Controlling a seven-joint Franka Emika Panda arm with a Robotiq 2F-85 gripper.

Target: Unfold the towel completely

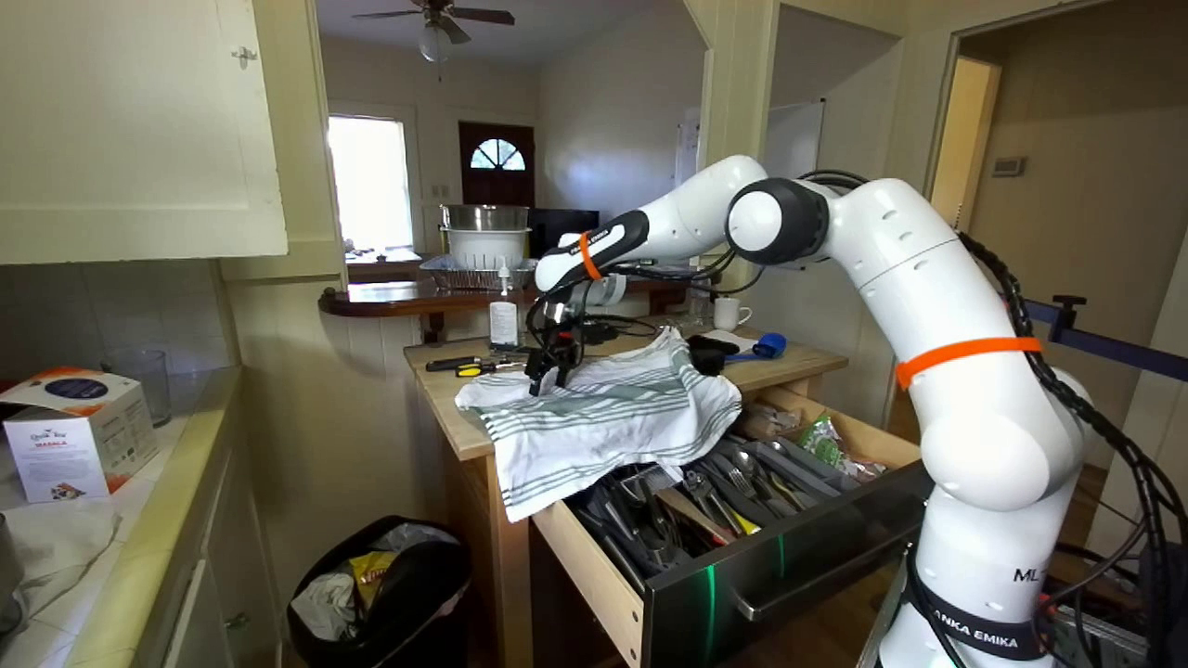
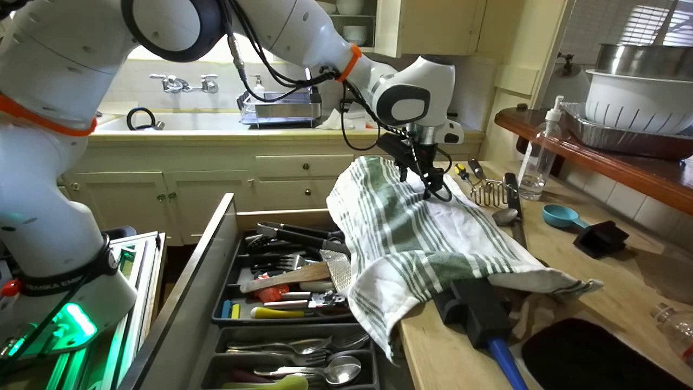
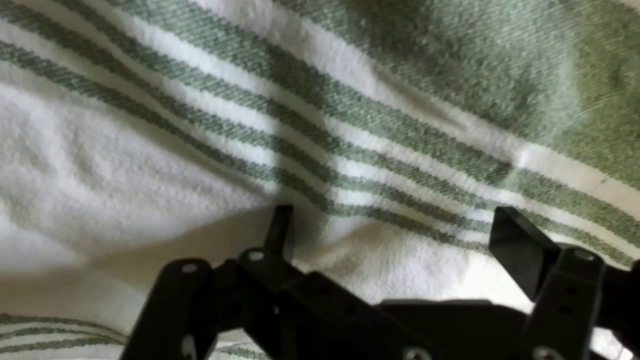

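The towel (image 1: 613, 417) is white with grey-green stripes and lies wrinkled over the wooden table top. One edge hangs over the table's edge and partly over the open drawer. It also shows in an exterior view (image 2: 400, 233), with its near corner hanging down and one side resting over dark utensils. My gripper (image 1: 549, 380) points down at the towel, near its far left part; it also shows in an exterior view (image 2: 416, 187). In the wrist view the gripper (image 3: 392, 220) has its fingers wide apart, with wrinkled cloth below and a soft fold between them. Whether the fingertips touch the cloth is unclear.
The open drawer (image 1: 780, 566) full of cutlery stands below the towel. On the table are a black tool with a blue handle (image 2: 482, 314), a blue scoop (image 2: 560, 215), a masher (image 2: 489, 192), and a pump bottle (image 1: 504, 320). A trash bin (image 1: 418, 594) stands beside the table.
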